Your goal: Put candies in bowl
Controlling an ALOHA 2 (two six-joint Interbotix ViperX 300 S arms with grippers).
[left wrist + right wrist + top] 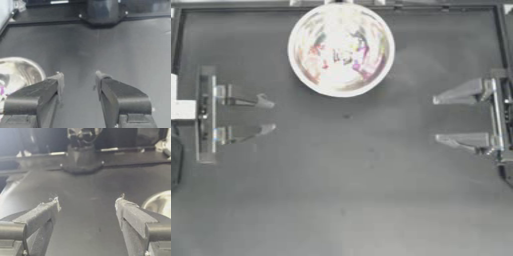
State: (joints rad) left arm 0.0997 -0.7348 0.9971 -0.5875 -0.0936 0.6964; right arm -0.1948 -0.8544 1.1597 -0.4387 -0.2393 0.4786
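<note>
The bowl [304, 70] is large, shiny and white-cream, and stands at the far middle of the table. Its reflective inside holds pink, red and yellowish patches [346, 54]; I cannot tell single candies from their reflections. A pink-purple candy [1, 90] shows inside the bowl [31, 65] in the left wrist view. I see no candy on the bare table. My left gripper [268, 116] hangs open and empty at the left side. At the right side my right gripper [437, 120] is open and empty too. Both are well apart from the bowl [159, 201].
A raised rail [238, 7] runs along the table's far edge behind the bowl. Across the table the left wrist view shows the right arm [102, 12], and the right wrist view shows the left arm [81, 155].
</note>
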